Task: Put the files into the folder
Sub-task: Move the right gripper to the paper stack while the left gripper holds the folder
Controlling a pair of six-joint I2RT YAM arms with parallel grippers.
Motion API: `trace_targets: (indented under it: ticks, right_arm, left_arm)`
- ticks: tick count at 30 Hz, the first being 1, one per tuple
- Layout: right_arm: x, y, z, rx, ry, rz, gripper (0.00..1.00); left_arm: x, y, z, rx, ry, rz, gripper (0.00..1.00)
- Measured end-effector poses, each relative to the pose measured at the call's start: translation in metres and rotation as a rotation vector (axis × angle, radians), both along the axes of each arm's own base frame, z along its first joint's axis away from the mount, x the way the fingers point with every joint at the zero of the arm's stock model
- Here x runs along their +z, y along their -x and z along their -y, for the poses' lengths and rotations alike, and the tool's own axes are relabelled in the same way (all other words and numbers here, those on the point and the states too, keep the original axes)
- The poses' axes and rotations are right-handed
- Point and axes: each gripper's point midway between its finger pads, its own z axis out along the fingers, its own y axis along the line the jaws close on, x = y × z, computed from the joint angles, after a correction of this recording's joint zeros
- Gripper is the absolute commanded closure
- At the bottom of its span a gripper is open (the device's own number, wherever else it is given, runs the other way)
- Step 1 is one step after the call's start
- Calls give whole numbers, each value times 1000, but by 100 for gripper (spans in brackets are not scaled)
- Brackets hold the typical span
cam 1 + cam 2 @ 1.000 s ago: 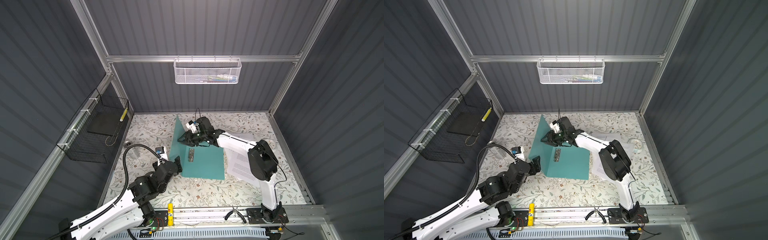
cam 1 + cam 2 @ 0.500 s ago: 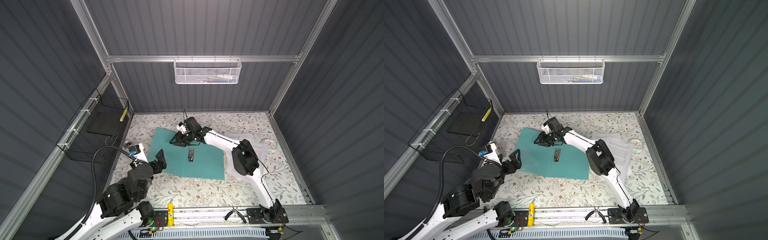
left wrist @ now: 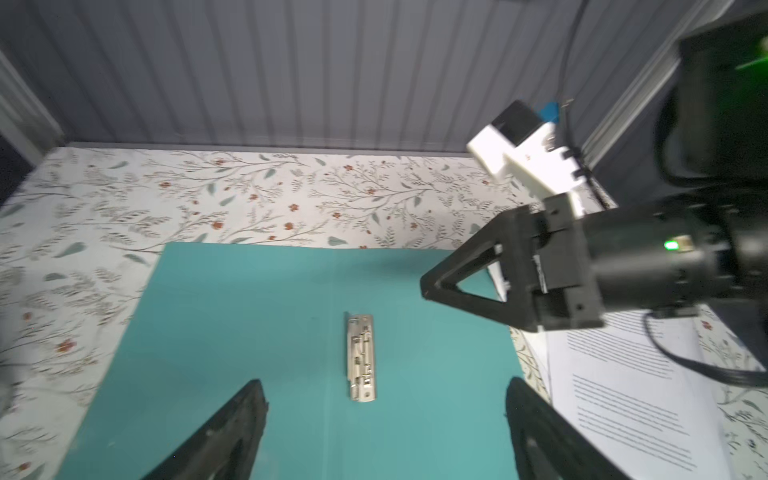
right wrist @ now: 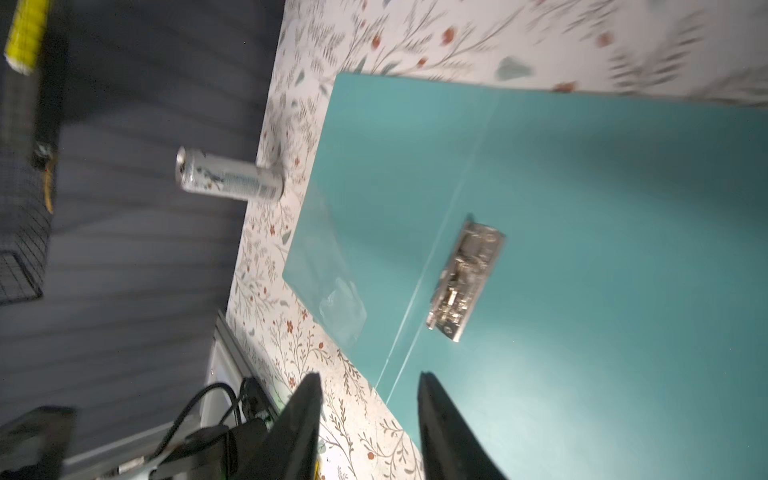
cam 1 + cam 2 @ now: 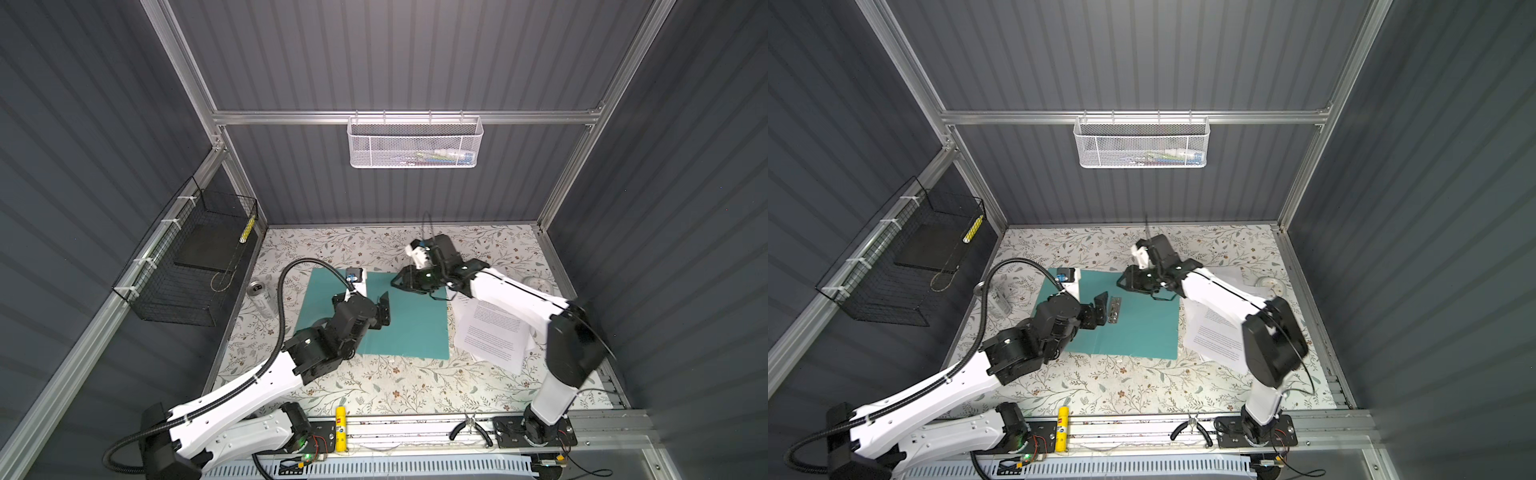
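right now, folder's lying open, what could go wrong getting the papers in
The files lie fanned beside the folder, partly under the right arm; a pull on one sheet may scatter the rest. Sheets slid across could snag on the metal clip. The left fingers and right fingers are both over the folder, so the arms might collide.

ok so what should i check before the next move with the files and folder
1. folder opened flat: ok
2. clip bar uncovered: ok; latched or released: cannot tell
3. files inside the folder: not ok, they lie to its right, partly under the right arm
4. left gripper empty: ok, jaws wide apart over the folder
5. right gripper empty: ok, jaws apart, nothing between
6. can off the folder: ok, beside its left edge
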Motion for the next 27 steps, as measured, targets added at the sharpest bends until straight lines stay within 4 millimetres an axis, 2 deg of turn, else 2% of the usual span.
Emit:
trace_targets:
  ticks: [3,6,9,12,14,16,19,23,27]
  right_arm:
    - [-7,-1,79,-153,33,24,52]
    - [-28,7,154,-326,114,15,49]
    - [-41,21,216,-490,187,8,50]
    - [-46,38,273,-660,229,14,49]
    - [-47,49,305,-764,255,24,43]
    - [-51,58,326,-839,280,28,40]
    - [-61,67,347,-910,306,-4,36]
    - [-72,71,365,-963,324,-55,35]
    - [-88,76,377,-1009,325,-104,39]
  left_arm:
    - [-18,-12,29,-66,19,-32,12]
    - [-43,-22,56,-134,25,-84,13]
    - [-67,-29,83,-202,28,-142,15]
    - [-80,-33,105,-260,42,-177,16]
    - [-84,-34,117,-296,56,-192,17]
    - [-85,-35,122,-319,74,-199,16]
    - [-83,-36,126,-340,103,-203,16]
    - [-79,-45,121,-336,138,-202,17]
    - [-82,-54,111,-321,160,-219,17]
